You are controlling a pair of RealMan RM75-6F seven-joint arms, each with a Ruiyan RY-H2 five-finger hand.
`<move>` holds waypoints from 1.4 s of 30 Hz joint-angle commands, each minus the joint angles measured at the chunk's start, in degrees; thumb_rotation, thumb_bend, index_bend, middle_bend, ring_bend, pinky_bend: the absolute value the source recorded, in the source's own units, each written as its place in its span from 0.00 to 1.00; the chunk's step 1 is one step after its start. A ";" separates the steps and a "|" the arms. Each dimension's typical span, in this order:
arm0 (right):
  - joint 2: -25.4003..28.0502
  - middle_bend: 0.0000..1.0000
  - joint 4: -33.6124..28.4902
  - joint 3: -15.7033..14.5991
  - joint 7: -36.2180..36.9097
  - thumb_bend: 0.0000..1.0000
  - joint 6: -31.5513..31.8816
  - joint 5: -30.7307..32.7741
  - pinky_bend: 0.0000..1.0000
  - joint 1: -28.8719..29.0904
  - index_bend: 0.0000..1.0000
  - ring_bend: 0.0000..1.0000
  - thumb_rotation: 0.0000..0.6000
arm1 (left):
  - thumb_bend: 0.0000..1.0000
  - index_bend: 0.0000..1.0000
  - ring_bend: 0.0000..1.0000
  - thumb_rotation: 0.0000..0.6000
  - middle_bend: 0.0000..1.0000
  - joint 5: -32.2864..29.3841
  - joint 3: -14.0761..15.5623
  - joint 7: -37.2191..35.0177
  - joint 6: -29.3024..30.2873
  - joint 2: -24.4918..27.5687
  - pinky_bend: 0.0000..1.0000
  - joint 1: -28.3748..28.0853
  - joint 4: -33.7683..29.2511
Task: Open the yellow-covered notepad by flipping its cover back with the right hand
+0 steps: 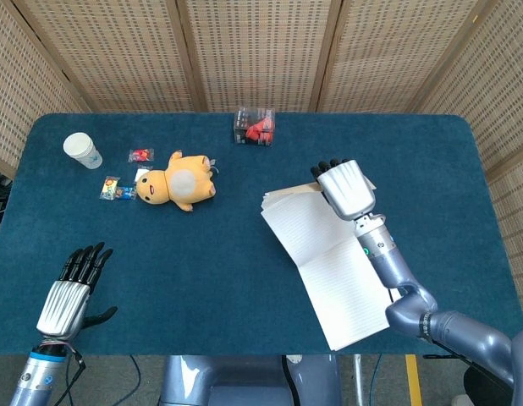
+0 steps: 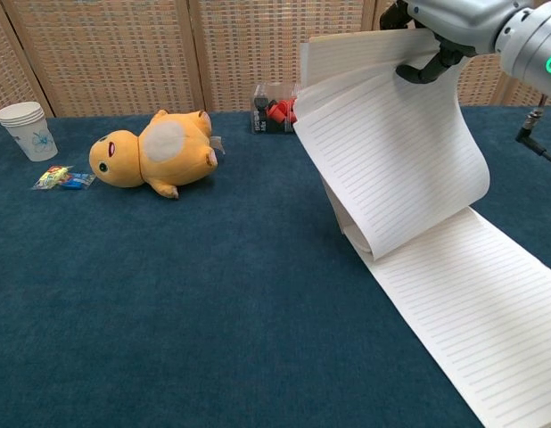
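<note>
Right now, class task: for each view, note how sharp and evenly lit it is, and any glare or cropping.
Head view: sharp, evenly lit, soft shadows, no glare; the notepad fits in frame. Chest view: also sharp; the lifted pages look bright but the lines stay legible; the right hand is cropped by the top edge.

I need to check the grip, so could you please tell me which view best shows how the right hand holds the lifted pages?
The chest view: the right hand pinches the curled notepad pages from above. In the head view, the hand's back hides the contact.
</note>
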 commanded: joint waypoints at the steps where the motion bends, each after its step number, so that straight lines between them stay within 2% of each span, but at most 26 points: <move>1: -1.01 0.75 1.48 0.48 -0.37 0.62 -1.18 1.10 0.82 1.29 0.75 0.66 1.00 | 0.06 0.00 0.00 1.00 0.00 -0.17 -0.06 -0.18 -0.14 0.01 0.04 -0.07 0.09; 21: -11.07 0.75 18.27 1.40 3.13 0.62 -6.79 6.14 0.82 10.08 0.75 0.66 1.00 | 0.06 0.00 0.00 1.00 0.00 -1.08 -0.59 -0.81 -0.26 0.09 0.04 -0.35 0.32; 42: -17.38 0.75 31.97 2.01 9.64 0.62 -8.73 8.04 0.82 16.35 0.75 0.66 1.00 | 0.06 0.00 0.00 1.00 0.00 -1.87 -0.75 -1.01 -1.00 0.05 0.04 -0.78 0.34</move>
